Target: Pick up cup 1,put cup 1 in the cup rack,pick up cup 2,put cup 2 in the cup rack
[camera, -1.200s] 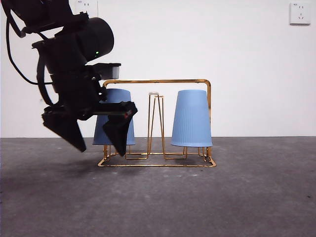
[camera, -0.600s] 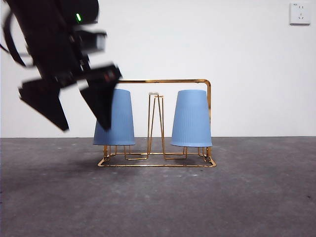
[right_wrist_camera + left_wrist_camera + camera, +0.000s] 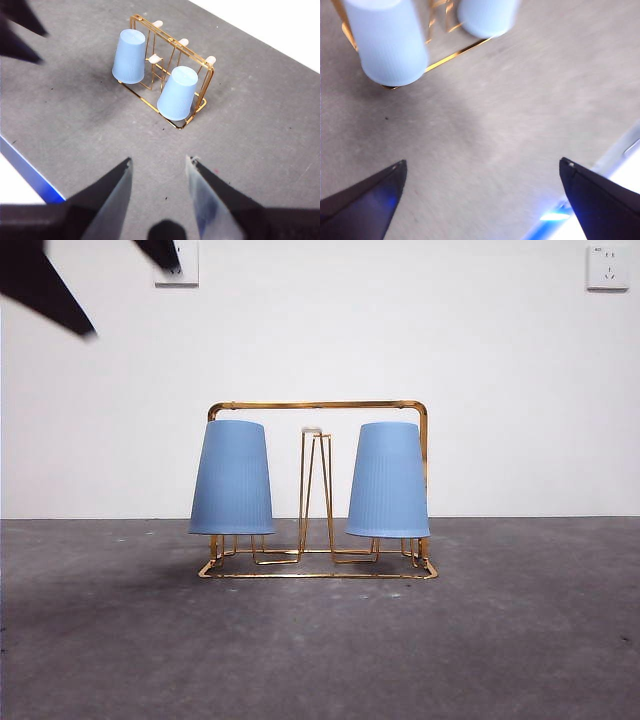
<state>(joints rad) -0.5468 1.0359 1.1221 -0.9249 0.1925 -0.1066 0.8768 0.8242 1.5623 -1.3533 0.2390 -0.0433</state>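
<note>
Blue ribbed plastic cup 1 point(image 3: 232, 478) and cup 2 point(image 3: 388, 480) both sit upside down on pegs of the shiny gold wire cup rack point(image 3: 318, 405), 1 at each end. We judge nothing remains to pick. Our left gripper point(image 3: 480, 172), wide open and empty, hangs nearer the rack; our right gripper point(image 3: 159, 169), slightly parted and empty, waits well apart.

A: How many cups?
B: Two blue cups, both upside down on the cup rack point(image 3: 318, 490): one cup point(image 3: 231, 478) at one end, the other cup point(image 3: 388, 480) at the opposite end.
A: Racks?
B: One. Behind it, two wall sockets: one socket point(image 3: 176, 262), another socket point(image 3: 607, 266).
</note>
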